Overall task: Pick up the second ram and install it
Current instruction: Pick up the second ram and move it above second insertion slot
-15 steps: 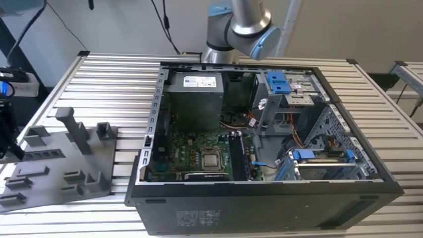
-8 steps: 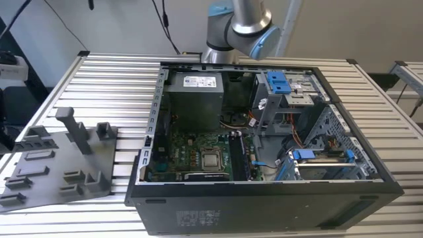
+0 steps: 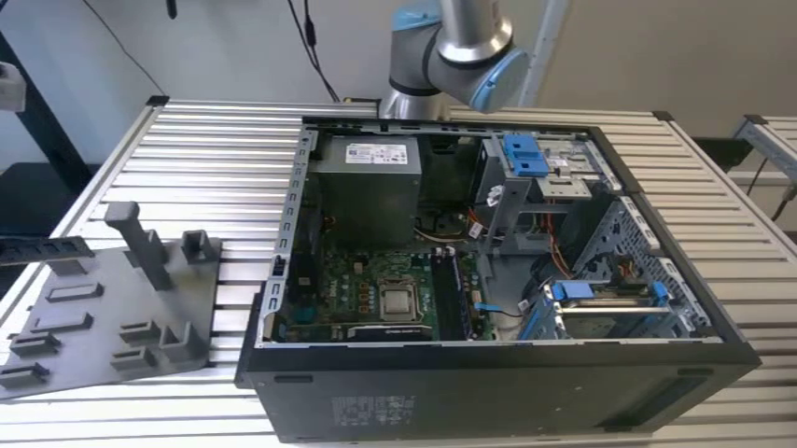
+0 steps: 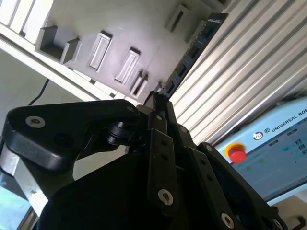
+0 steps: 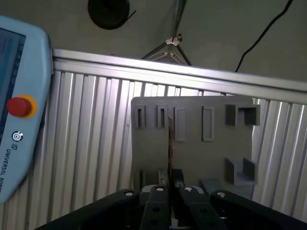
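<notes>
second wrist view: the gripper (image 4: 160, 98) has its 2 fingers (image 4: 160, 139) clamped tight on the second ram (image 4: 192, 52), which pokes out over the grey holder tray (image 4: 134, 24). in the exterior view that tray sits lower left of the frame. the open pc case (image 3: 498, 392) is centre-right, with the motherboard (image 3: 373, 299) and a white-labelled power supply (image 3: 368, 187) inside.

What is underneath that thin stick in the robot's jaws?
Below the second ram lies the grey holder tray with its slots, resting on the slatted table. The ram covers a thin strip of tray, and the jaws of the gripper hide part of its edge.
</notes>
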Robot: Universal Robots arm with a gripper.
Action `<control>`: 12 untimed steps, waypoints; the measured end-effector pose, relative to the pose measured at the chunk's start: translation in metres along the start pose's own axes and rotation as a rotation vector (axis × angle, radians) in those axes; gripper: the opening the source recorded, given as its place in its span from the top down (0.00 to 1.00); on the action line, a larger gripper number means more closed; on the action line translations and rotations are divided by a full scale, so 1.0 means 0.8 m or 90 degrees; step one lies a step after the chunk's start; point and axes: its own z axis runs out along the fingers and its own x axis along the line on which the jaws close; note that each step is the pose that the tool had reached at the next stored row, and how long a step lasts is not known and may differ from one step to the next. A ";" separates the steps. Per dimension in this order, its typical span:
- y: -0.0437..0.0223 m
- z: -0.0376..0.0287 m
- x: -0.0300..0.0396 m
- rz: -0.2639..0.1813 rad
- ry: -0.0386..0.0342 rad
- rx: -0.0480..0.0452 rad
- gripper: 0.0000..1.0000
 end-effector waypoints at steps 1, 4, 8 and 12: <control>0.0000 -0.0056 -0.0001 0.000 0.0000 0.0000 0.86; -0.0002 -0.0225 -0.0002 0.000 0.0000 0.0000 0.86; -0.0005 -0.0452 -0.0004 0.000 0.0000 0.0000 0.86; -0.0008 -0.0678 -0.0007 0.000 0.0000 0.0001 0.86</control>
